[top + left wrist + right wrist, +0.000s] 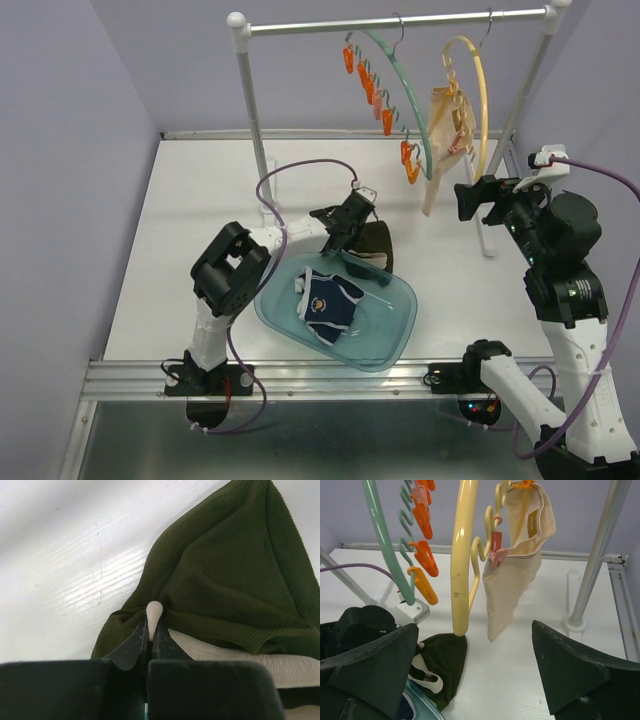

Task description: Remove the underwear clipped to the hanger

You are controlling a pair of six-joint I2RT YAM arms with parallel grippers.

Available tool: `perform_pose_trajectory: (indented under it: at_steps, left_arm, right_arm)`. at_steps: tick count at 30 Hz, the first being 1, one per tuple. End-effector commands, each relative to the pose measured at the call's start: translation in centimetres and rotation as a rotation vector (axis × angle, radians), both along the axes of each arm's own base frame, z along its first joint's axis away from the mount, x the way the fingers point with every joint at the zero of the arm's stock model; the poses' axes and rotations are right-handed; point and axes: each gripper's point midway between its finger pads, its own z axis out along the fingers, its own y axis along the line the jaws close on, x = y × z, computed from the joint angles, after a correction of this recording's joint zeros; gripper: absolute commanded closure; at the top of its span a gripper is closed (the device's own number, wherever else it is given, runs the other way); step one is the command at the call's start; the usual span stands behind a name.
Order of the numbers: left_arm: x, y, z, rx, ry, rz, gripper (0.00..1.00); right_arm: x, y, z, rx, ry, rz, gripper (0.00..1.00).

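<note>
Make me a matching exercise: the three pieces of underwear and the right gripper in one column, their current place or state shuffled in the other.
1. navy brief
2. olive underwear
3. beige underwear
4. right gripper

A. clipped to the yellow hanger
B. open, holding nothing
C. in the teal basin
D. on the table, pinched by the left gripper

Pairs: 1-C, 2-D, 3-A, 4-B

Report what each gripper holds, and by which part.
Left gripper pinches the olive underwear by a fold of its cream trim. Right gripper is open, holding nothing.
</note>
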Motion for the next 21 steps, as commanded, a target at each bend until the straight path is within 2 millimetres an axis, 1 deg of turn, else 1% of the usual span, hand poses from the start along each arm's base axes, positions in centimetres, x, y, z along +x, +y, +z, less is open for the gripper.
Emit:
perform_pose_trajectory:
  at_steps: [1,3,4,5,6,9,10,12,13,15,16,17,18,19,21]
  left_arm:
    - [2.2,-0.8,6.6,-0.096,-0.157,0.034,1.0]
    - [2.5,-0.8,8.5,-0.132,-0.202,0.045,1.0]
    - [2.7,-1.0,10.8,-0.181,-0.244,0.049,1.0]
    - [2.8,-1.1,12.0,-0.206,-0.265,0.05,1.0]
    - [2.8,-1.1,14.0,-0.25,-0.302,0.05,1.0]
    - [2.4,-0.8,17.0,-0.318,-0.35,0.056,1.0]
    - [2.1,-0.4,18.9,-0.364,-0.385,0.06,1.0]
    - [1.5,0.0,20.5,-0.407,-0.41,0.057,1.0]
    - [0.8,0.6,22.0,-0.444,-0.436,0.054,1.0]
    - [-0.1,1.0,23.5,-0.487,-0.458,0.03,1.0]
    - [-0.9,1.7,25.1,-0.527,-0.492,0.025,1.0]
    - [-1.4,2.0,25.8,-0.546,-0.505,0.013,1.0]
    - [-2.1,2.2,26.4,-0.571,-0.512,-0.01,1.0]
    - [-3.0,3.0,27.9,-0.605,-0.542,-0.022,1.0]
    - [-4.4,3.4,29.1,-0.639,-0.561,-0.075,1.0]
  right_arm:
    - [-0.1,-0.3,1.1,0.015,-0.05,-0.011,0.0]
    - [-0.1,-0.3,1.3,0.013,-0.053,-0.013,0.0]
    - [-0.1,-0.4,1.2,0.01,-0.054,-0.016,0.0]
    - [-0.1,-0.5,1.3,0.008,-0.056,-0.019,0.0]
    - [-0.2,-0.6,1.4,0.003,-0.06,-0.02,0.0]
    - [-0.3,-0.9,1.3,-0.007,-0.063,-0.031,0.0]
    - [-0.3,-1.0,1.3,-0.008,-0.065,-0.038,0.0]
    - [-0.3,-1.2,1.2,-0.013,-0.065,-0.049,0.0]
    - [-0.4,-1.4,1.2,-0.013,-0.067,-0.055,0.0]
    - [-0.3,-1.8,1.3,-0.01,-0.066,-0.08,0.0]
    - [-0.3,-2.0,1.7,0.0,-0.072,-0.091,0.0]
    - [-0.2,-2.5,1.9,0.002,-0.077,-0.12,0.0]
    - [-0.1,-2.6,2.1,0.007,-0.076,-0.127,0.0]
    - [-0.2,-2.8,2.7,0.012,-0.089,-0.138,0.0]
    - [-0.1,-3.2,3.2,0.029,-0.098,-0.166,0.0]
